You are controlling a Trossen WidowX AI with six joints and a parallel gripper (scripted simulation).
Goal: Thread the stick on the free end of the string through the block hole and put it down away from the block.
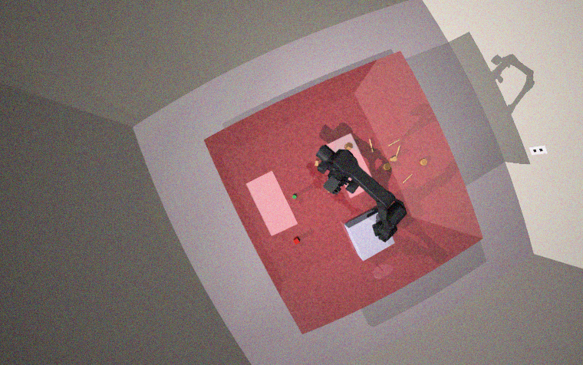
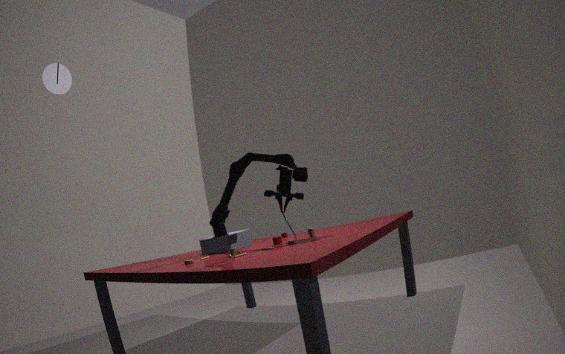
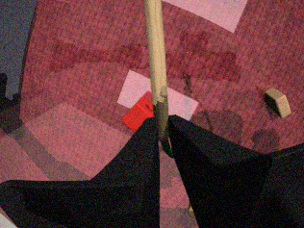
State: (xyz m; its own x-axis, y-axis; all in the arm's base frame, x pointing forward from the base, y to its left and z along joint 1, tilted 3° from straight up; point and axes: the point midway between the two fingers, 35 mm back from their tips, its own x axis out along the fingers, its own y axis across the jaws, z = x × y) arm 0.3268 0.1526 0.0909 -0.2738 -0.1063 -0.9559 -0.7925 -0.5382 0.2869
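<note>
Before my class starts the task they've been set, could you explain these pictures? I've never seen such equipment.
The machine is one black robot arm ending in a two-fingered gripper. The top picture looks down on the red table; the exterior one looks from the side; the wrist one looks past the fingers. Pale rectangles, thin loose sticks and round wooden pieces lie there. The gripper is closed on a thin wooden stick; a dark green string runs down from it.
</note>
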